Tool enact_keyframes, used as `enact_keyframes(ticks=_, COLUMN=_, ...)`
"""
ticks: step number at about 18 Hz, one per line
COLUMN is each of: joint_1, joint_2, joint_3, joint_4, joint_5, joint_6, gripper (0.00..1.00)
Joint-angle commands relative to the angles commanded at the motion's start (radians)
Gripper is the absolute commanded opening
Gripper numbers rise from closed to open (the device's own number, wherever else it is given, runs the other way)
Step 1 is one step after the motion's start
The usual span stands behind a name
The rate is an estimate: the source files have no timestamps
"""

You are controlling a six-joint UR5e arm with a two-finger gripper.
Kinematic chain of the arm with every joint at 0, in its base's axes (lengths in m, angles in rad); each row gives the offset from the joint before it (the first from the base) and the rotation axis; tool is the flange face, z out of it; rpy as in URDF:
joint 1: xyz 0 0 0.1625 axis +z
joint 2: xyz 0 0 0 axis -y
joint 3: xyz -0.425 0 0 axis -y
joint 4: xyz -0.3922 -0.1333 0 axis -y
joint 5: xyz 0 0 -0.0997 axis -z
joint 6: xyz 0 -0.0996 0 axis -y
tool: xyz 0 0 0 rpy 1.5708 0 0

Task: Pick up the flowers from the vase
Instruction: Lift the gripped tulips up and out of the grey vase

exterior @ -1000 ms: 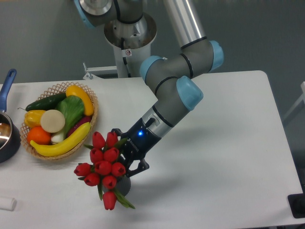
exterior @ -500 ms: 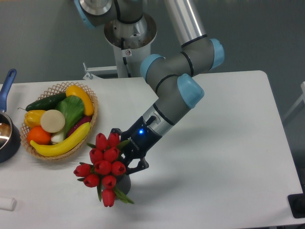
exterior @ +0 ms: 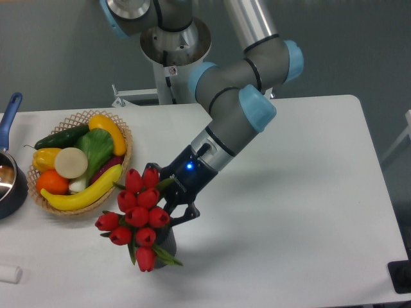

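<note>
The flowers [exterior: 137, 217], a bunch of red tulip buds with green leaves, lean left out of the small dark grey vase [exterior: 168, 244] near the table's front edge. Only a sliver of the vase shows below and right of the blooms; its mouth is hidden by them. My gripper [exterior: 171, 196] reaches in from the upper right, with one finger on each side of the stems just behind the buds. It looks shut on the stems. The stem bottoms are hidden, so I cannot tell how far they sit in the vase.
A wicker basket [exterior: 126, 168] of fruit and vegetables stands just left of the flowers. A dark pot with a blue handle [exterior: 9, 113] is at the far left edge. A small white object [exterior: 9, 274] lies front left. A black item [exterior: 402, 276] sits at the front right corner.
The gripper and the bunch of flowers have shifted slightly up together. The lowest bud sits higher than before. The basket and pot have not moved.
</note>
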Motion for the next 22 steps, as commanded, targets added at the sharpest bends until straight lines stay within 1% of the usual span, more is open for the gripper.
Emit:
enact_keyframes(ticks=5, joint_1=-0.002, joint_2=0.060, joint_3=0.009, joint_4=0.000, joint_5=-0.014, joint_6=-0.094, gripper=0.43)
enact_keyframes(ticks=14, joint_1=0.009, joint_2=0.061, joint_3=0.087, joint_4=-0.002, joint_5=-0.015, joint_6=-0.112, gripper=0.43)
enact_keyframes(ticks=18, joint_1=0.029, joint_2=0.063, joint_3=0.152, joint_4=0.000, joint_5=-0.015, joint_6=-0.204, gripper=0.43)
enact_keyframes(ticks=22, joint_1=0.037, joint_2=0.072, joint_3=0.169, joint_4=0.002, joint_5=-0.015, joint_6=-0.229, gripper=0.43)
